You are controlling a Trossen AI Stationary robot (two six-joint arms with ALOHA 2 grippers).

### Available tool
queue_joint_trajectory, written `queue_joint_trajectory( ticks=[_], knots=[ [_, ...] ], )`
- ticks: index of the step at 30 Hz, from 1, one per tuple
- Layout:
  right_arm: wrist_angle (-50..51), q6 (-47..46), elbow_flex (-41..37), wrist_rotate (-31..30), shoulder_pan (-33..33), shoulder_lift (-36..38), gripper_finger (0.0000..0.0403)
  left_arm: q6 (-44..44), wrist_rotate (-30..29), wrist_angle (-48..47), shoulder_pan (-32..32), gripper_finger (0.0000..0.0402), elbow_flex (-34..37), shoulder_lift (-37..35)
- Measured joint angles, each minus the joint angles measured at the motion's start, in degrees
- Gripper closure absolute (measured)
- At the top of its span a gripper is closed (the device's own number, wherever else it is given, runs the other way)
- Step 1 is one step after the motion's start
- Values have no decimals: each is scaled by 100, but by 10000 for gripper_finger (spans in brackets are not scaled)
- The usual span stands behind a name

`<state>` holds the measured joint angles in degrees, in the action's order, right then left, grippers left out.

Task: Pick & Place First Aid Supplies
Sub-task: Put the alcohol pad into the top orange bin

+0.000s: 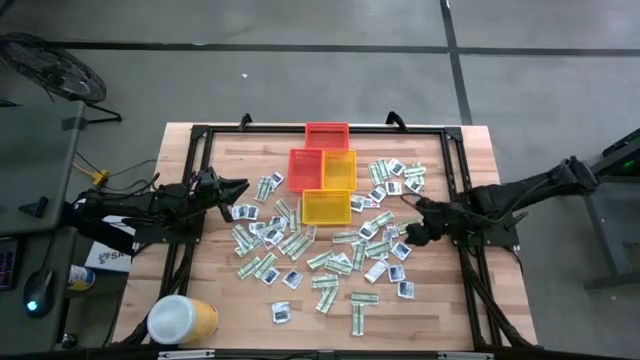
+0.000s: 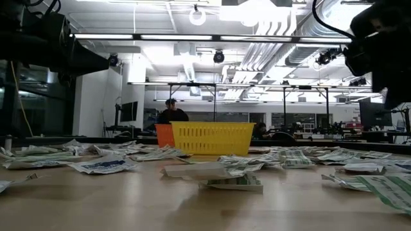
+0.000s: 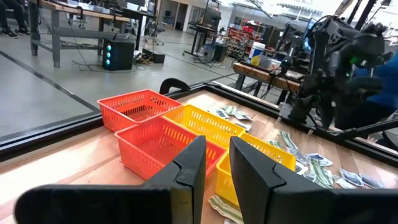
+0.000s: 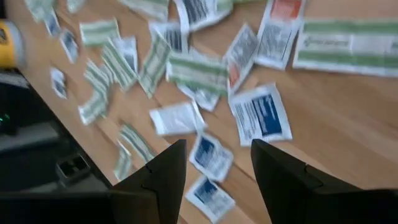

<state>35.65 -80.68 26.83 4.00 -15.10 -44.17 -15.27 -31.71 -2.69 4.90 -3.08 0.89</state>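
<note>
Across the middle of the table [image 1: 200,150] lie the first aid packets [image 1: 330,262], green-and-white strips and white squares w/ blue print, scattered loose from left to right and toward the near edge. Behind them sit four small baskets [image 1: 325,172]: red, orange, two yellow, touching in a cluster. Left gripper [image 1: 243,187] hangs at the packets' left-rear fringe, jaws a narrow gap apart, nothing between them. Right gripper [image 1: 410,235] hovers over packets on the right, jaws partly open, empty. Big yellow tub [image 1: 183,319] w/ white lid lies near the front-left corner.
</note>
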Motion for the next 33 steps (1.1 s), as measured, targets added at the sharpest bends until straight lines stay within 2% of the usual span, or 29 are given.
queue_joint_trajectory(
  ticks=[2,8,16,24,33],
  knots=[
    [-39,455,2,96,-178,-165,229,0,-1,1,-1,328,-1,-2],
    [-443,2834,2,654,-699,-597,229,0,1,-1,-1,328,1,-2],
    [-1072,5045,11,531,-1077,-1214,229,0,1,0,0,328,0,-1],
    [-1072,6136,11,-31,-1164,-1691,229,-1,0,0,-1,328,-1,-1],
    [-921,7000,11,-237,-1164,-2345,229,0,1,1,0,328,0,-1]
  ],
)
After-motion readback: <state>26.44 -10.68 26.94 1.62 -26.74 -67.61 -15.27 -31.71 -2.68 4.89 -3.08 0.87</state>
